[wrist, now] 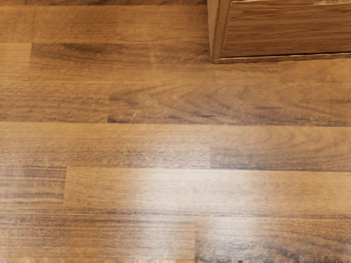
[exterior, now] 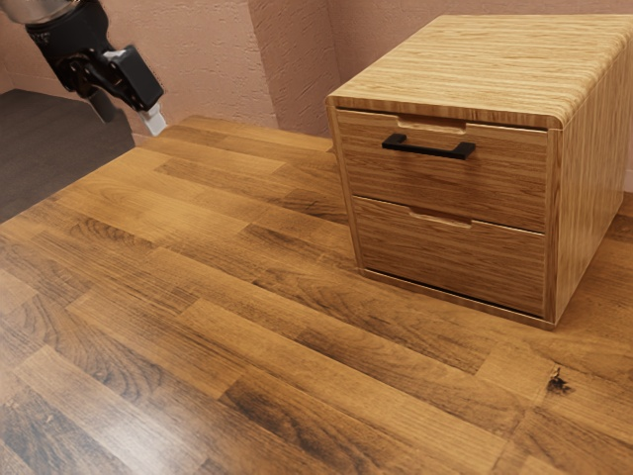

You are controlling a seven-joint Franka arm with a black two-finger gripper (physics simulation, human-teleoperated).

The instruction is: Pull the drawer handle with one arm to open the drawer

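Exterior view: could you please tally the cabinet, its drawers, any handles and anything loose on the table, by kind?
Cabinet: 1
Drawers, upper and lower: 2
Black handle: 1
Small dark object on the table: 1
Total: 5

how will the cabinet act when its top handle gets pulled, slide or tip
The cabinet looks squat and flat-based, so tipping seems unlikely. The wood surface looks smooth, so it might slide if the drawer sticks. The handle looks like a rigid bar, unlikely to flex.
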